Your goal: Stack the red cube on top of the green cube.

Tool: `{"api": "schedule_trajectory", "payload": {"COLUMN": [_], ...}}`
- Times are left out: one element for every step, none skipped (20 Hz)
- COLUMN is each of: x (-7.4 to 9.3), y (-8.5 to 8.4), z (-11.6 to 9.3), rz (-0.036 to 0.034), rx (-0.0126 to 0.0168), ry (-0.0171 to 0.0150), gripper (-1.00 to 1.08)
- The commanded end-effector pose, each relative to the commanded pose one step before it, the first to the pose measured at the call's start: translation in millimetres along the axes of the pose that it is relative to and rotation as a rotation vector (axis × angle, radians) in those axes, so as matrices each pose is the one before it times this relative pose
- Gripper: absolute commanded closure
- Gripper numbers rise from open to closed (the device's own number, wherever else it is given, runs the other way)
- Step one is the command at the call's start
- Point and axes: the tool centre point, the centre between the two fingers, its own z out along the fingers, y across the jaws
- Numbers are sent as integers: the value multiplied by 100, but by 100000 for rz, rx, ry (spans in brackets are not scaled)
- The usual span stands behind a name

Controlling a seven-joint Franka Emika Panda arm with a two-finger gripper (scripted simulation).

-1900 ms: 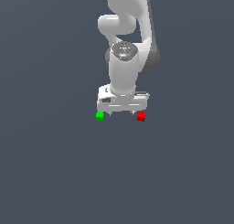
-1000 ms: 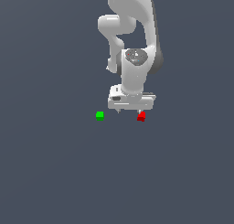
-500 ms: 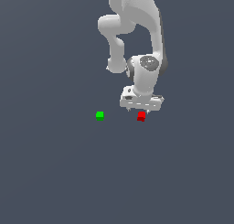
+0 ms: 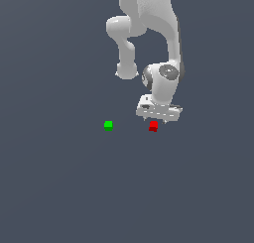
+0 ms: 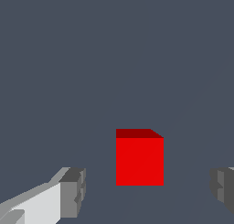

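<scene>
- I see the red cube [image 4: 153, 126] just right of centre in the exterior view, sitting on the grey counter [image 4: 64, 187].
- The green cube [image 4: 108, 125] sits level with it, to its left in that frame, well apart from it.
- My tool [image 4: 158, 119] hangs just above the red cube.
- In the wrist view the 2 fingers [image 5: 73, 192] stand wide, 1 either side of the red cube [image 5: 139, 160], touching neither face.
- Nothing is gripped.

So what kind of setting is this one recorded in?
A bare simulated workspace, not a real room: a flat, featureless grey floor with no walls or furniture, flat-shaded red cube and green cube, and a smooth white arm whose open claw hangs over the red one.
</scene>
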Motion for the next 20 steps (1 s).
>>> {"api": "schedule_trajectory", "payload": {"x": [-139,-13,15,38,62,66,37,21,-60,0,-1,-2,-3,-4,-6,-7,-8,-9,-20,-3], "y": [-247,-43,-6,22,54,65,37,29,-64,1,3,5,7,9,11,13,15,17,-7,13], "z": [209,26,0,-26,-52,-60,-37,-13,42,29,88,146,204,261,318,374,428,481,516,469], "rz": [691,49,0,-69,-129,-146,-98,0,49,0,0,0,0,0,0,0,0,0,-49,0], "rx": [9,-1,0,0,1,2,1,0,-1,0,0,0,0,0,0,0,0,0,1,0], "ry": [73,0,0,-2,-2,-2,-1,0,-5,0,0,0,0,0,0,0,0,0,3,0], "gripper": [-92,-92,-92,-92,-92,-92,-92,-92,-92,-92,-92,-92,-92,-92,-92,-92,-92,-92,-92,-92]}}
